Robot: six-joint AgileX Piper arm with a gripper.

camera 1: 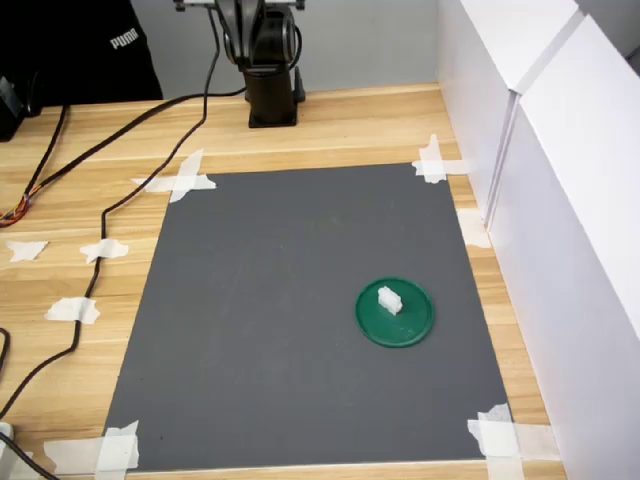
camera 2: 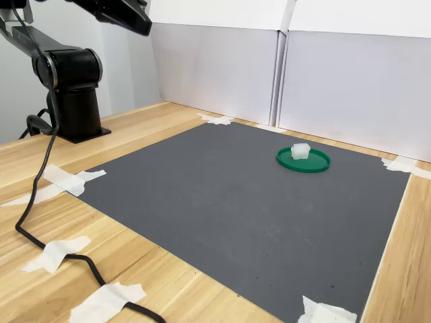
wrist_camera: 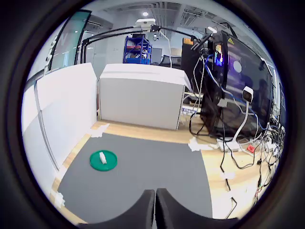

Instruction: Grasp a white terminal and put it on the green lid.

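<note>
The white terminal [camera 1: 389, 299] sits on the green lid [camera 1: 410, 322], a little off its centre, on the grey mat. Both exterior views show the pair, with the terminal [camera 2: 300, 151] upright on the lid [camera 2: 315, 163]. In the wrist view the lid [wrist_camera: 110, 162] with the terminal [wrist_camera: 102, 158] lies far off, near the white wall. My gripper [wrist_camera: 156, 206] is high above the mat's opposite edge, its two black fingers pressed together with nothing between them. It is well away from the lid.
The grey mat [camera 1: 280, 330] is taped at its corners to a wooden table. White walls [camera 1: 560, 200] stand close beside the lid. The arm's black base [camera 1: 272, 95] stands at the table's far end, and a black cable [camera 1: 100, 215] runs along the first exterior view's left.
</note>
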